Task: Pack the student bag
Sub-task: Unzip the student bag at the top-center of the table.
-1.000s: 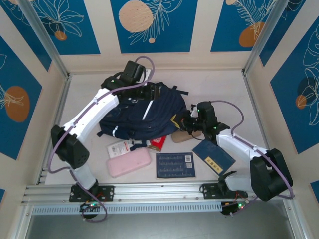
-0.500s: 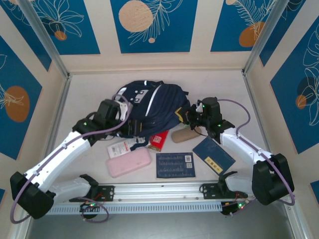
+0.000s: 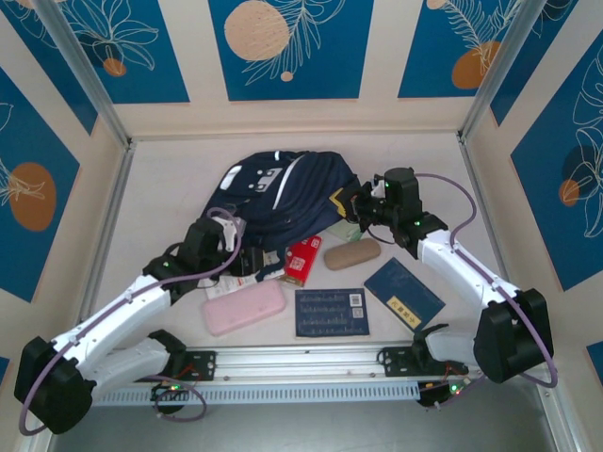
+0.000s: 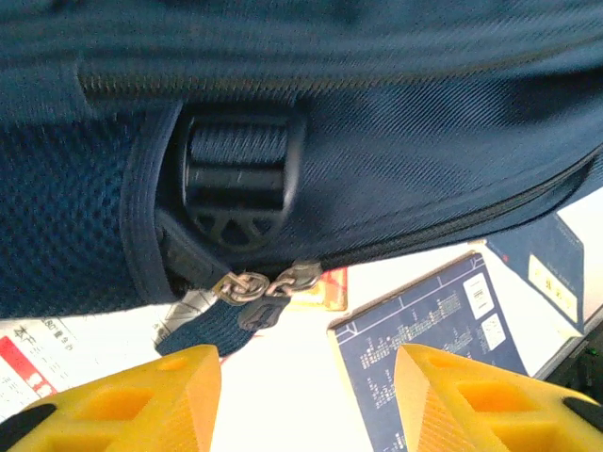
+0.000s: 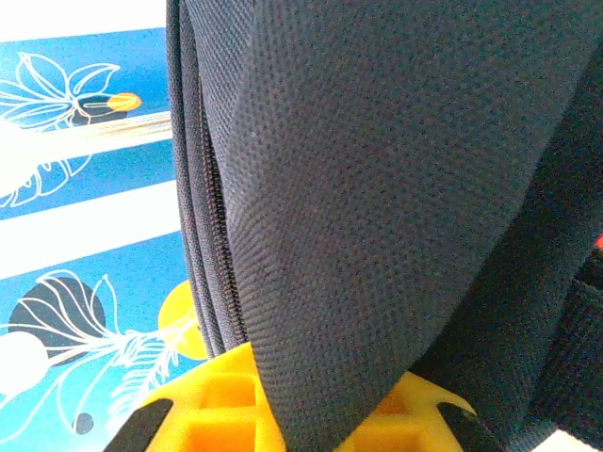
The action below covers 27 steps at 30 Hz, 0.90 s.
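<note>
- I saw the student bag [image 3: 283,193] lying toward the table's [image 3: 160,202] 12 o'clock side.
- My right end effector [image 3: 350,204] was clenched on its fabric at the bag's 3 o'clock edge.
- My left end effector [image 3: 247,262] stood released, empty, at its 7 o'clock edge.

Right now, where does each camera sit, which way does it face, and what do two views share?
Top external: above and behind the arms, looking down; both arms, left gripper, right gripper, the student bag.
Left wrist: low, facing the bag's zipper pulls; open yellow fingers below.
Right wrist: pressed against bag fabric; fingers shut on it.
Shared: the navy booklet, top and left wrist.
</note>
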Each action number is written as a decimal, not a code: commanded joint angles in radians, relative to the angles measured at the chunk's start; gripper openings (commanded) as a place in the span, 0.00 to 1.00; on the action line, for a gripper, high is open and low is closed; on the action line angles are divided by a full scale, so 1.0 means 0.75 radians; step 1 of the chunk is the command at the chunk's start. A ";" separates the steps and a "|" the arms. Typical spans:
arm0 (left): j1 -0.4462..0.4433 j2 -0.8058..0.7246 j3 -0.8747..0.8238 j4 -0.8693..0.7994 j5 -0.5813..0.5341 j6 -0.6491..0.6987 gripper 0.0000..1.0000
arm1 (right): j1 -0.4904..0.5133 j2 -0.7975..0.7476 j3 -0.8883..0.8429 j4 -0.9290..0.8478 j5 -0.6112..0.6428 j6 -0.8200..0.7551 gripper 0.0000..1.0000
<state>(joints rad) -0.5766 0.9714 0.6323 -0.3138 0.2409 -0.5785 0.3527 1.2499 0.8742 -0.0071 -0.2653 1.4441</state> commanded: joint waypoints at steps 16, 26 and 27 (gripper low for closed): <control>-0.022 0.158 -0.186 0.467 0.015 -0.033 0.47 | 0.006 0.009 0.079 0.073 -0.020 0.098 0.00; -0.021 0.232 -0.197 0.567 0.008 -0.025 0.35 | 0.015 0.010 0.046 0.127 -0.032 0.130 0.00; -0.023 0.232 -0.195 0.570 0.006 -0.022 0.32 | 0.015 0.010 0.041 0.130 -0.034 0.132 0.00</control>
<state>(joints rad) -0.5877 1.1408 0.4908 0.0463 0.2527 -0.6014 0.3580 1.2625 0.8848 0.0036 -0.2657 1.5105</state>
